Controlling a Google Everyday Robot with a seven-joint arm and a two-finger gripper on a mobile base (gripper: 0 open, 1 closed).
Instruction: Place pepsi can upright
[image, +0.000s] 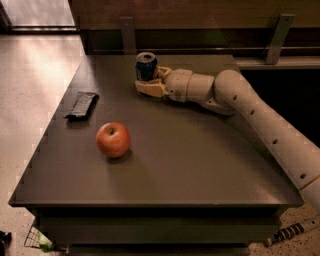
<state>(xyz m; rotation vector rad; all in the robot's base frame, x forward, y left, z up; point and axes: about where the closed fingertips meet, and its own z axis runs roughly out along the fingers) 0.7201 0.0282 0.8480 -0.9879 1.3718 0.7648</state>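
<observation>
The pepsi can (146, 65) stands upright on the dark table (200, 165) near its far edge, silver top up. My gripper (150, 80) reaches in from the right at table height. Its fingers are spread on either side of the can's base. The near finger (150, 89) lies just in front of the can and the far finger (164, 73) sits behind its right side. The jaws look open around the can, not pressed on it.
A red apple (113, 140) sits left of the table's centre. A flat dark wrapper (82, 104) lies near the left edge. A wall with metal brackets (278, 35) runs behind the table. My arm (260, 120) crosses the table's right side.
</observation>
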